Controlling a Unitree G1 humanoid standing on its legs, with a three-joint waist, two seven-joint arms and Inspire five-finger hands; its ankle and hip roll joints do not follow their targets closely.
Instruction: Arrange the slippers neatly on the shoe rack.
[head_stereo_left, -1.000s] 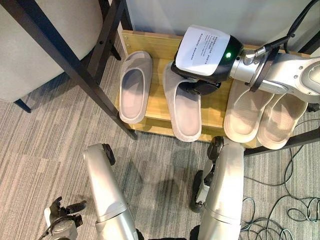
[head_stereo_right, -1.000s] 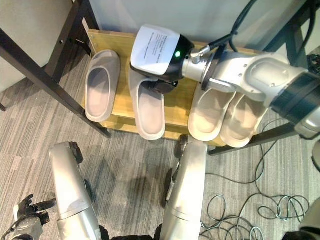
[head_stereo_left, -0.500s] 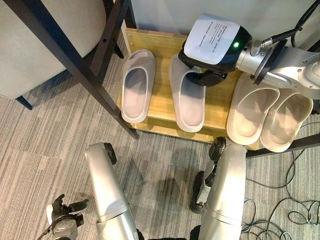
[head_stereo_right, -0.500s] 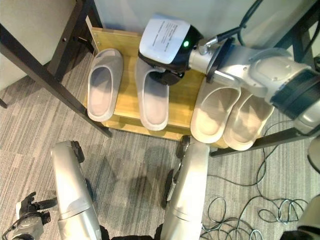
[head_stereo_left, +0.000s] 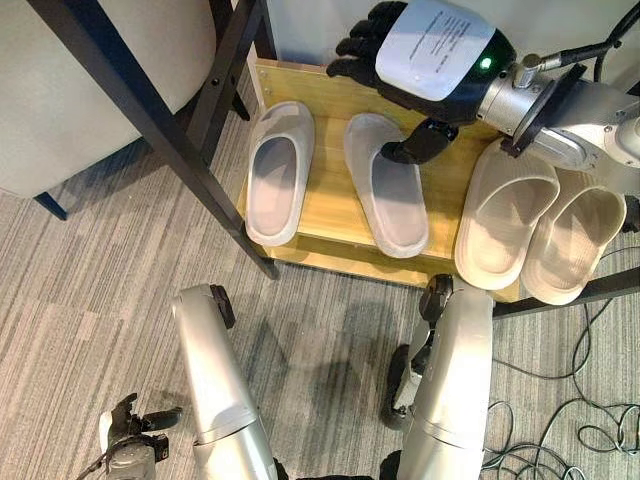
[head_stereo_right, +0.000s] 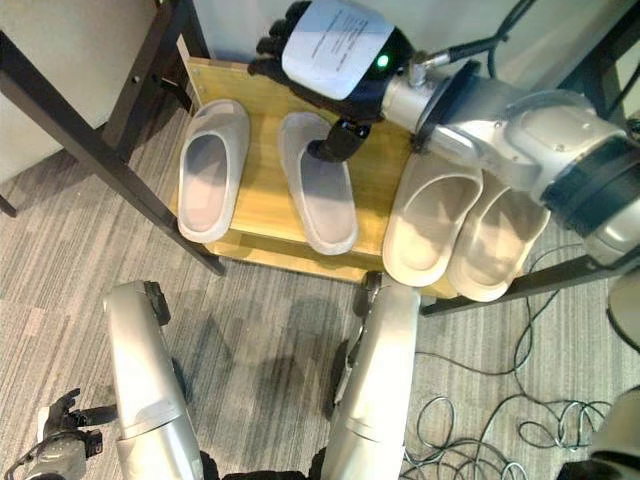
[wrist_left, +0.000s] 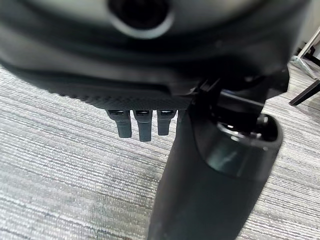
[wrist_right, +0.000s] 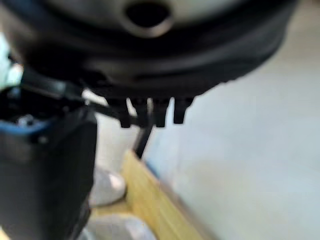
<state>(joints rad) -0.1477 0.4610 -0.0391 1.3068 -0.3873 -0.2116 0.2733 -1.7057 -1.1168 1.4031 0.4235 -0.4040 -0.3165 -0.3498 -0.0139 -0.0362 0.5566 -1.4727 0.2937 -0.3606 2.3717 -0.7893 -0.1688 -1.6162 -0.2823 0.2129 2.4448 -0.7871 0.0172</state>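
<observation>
Left eye: rack (head_stereo_left: 330, 215) top centre holds grey slippers (head_stereo_left: 278, 170), (head_stereo_left: 388, 196) side by side, beige pair (head_stereo_left: 500, 220) at right; right hand (head_stereo_left: 400, 60) released above them. Left wrist: left hand (wrist_left: 142, 122) relaxed over carpet (wrist_left: 60, 165)

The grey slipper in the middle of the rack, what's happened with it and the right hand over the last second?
The right hand pushed the middle grey slipper back onto the shoe rack, then let go and lifted toward the wall, fingers open. The left grey slipper, the beige pair and the left hand stayed put.
</observation>
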